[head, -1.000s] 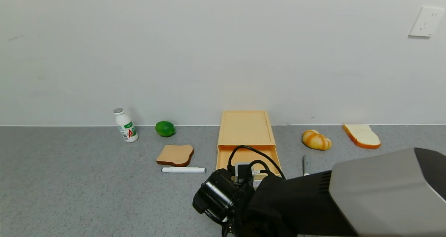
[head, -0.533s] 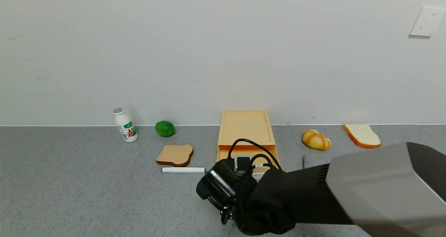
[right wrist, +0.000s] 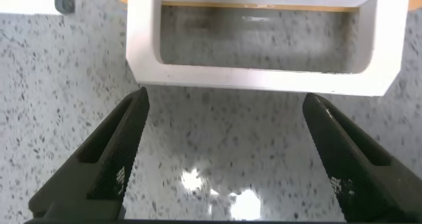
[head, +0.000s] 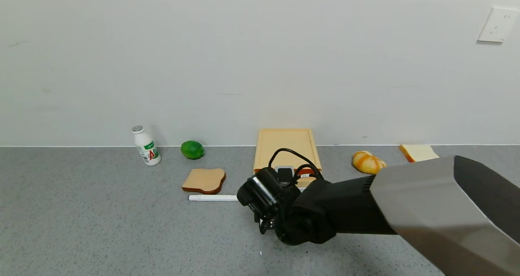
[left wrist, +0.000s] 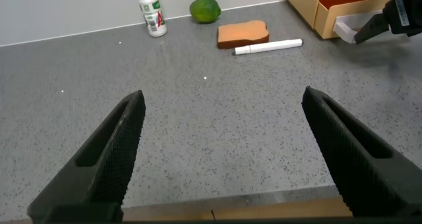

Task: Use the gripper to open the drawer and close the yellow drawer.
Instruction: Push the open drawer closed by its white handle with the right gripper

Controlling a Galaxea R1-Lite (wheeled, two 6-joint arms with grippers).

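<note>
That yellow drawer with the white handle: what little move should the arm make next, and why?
Probably a short push further toward the wall. The drawer looks nearly shut, with only a sliver of its front showing out of the casing. The right gripper has its jaws spread just short of the white handle, not clamped on it. The left gripper sits idle, off to the robot's left.

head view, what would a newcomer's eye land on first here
The big grey and black right arm sweeps in from the right, its right gripper open right in front of the white loop handle of the pale yellow drawer at the wall. Beyond that, a green lime and a small white bottle stand out left of the drawer, with a bun to its right.
</note>
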